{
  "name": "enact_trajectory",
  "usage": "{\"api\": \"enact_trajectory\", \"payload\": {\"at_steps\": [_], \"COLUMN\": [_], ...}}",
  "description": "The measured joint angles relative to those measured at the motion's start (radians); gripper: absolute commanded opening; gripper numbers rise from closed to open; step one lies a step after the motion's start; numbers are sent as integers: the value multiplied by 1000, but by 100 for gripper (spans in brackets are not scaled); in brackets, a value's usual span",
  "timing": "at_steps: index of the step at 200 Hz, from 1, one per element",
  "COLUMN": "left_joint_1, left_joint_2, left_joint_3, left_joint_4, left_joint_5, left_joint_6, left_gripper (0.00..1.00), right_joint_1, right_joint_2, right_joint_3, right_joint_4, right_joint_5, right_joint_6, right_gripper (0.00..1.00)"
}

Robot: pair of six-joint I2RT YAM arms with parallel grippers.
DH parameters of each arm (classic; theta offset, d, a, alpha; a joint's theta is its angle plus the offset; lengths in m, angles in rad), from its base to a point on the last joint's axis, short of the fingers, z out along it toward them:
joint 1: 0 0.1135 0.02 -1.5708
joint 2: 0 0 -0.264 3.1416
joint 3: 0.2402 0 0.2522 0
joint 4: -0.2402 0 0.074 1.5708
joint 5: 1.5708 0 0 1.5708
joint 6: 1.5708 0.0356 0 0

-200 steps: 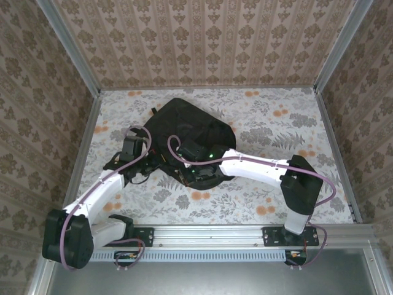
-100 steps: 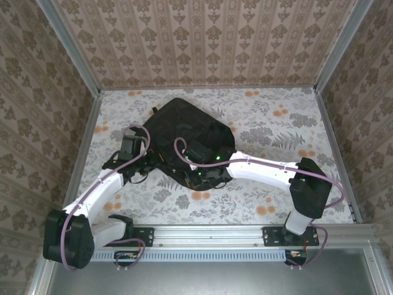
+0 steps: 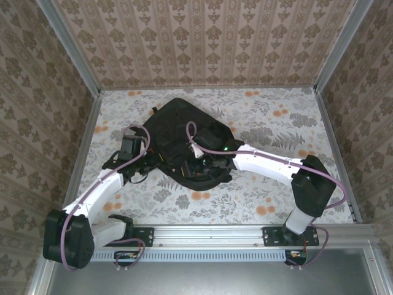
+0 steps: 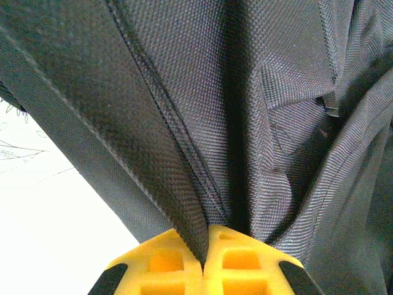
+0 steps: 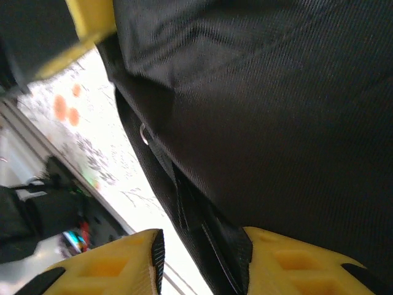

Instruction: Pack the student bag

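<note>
student bag point(image 3: 183, 126), left tool point(image 4: 204, 263) pinching fabric, right tool point(image 5: 202, 241) astride edge

Overhead view; wrist views tight on student bag point(image 4: 258, 110)

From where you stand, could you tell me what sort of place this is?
Probably a staged robot test cell, not a real room: wallpapered walls framed by metal posts, a floral-print table, and a left arm and right arm bolted to a rail.
</note>
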Motion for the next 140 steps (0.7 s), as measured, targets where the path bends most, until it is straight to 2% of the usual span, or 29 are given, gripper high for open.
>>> {"api": "enact_trajectory", "payload": {"at_steps": [37,94,140], "left_joint_1": [-1,-1,-1], "left_joint_2": [0,1,8], "left_joint_3": [0,0,0], "left_joint_4": [0,1,4], "left_joint_5": [0,0,0], "left_joint_6": [0,0,0], "left_gripper": [0,0,0], "right_joint_1": [-12,0,11], "right_joint_2": [41,63,62], "right_joint_3": [0,9,12], "right_joint_4": [38,34,19], "right_joint_5": [-64,-79,-59], "right_joint_6": [47,56,48], "right_gripper": [34,30,35]}}
